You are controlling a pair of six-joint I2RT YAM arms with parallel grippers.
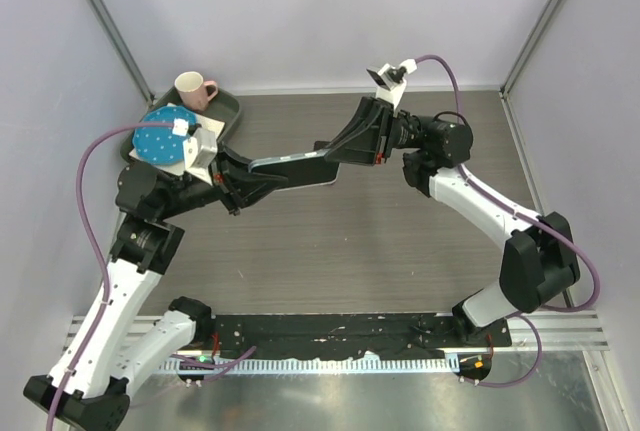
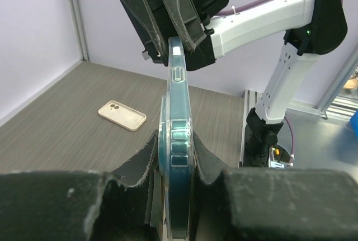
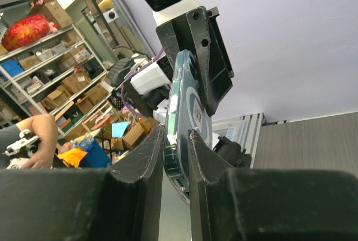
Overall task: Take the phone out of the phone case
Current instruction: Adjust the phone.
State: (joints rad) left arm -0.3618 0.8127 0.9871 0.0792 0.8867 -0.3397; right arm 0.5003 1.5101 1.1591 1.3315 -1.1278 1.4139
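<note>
Phone [image 2: 177, 101] held by left hand [image 2: 176, 160]; right hand [image 3: 174, 140]

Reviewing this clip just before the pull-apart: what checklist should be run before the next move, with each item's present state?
1. Left gripper shut on cased phone: ok.
2. Right gripper fingers on both faces of its other end: ok.
3. Cased phone held above the table: ok.
4. Beige spare case lying apart on the table: ok.
5. Any edge of the cased phone peeled loose: cannot tell.
</note>
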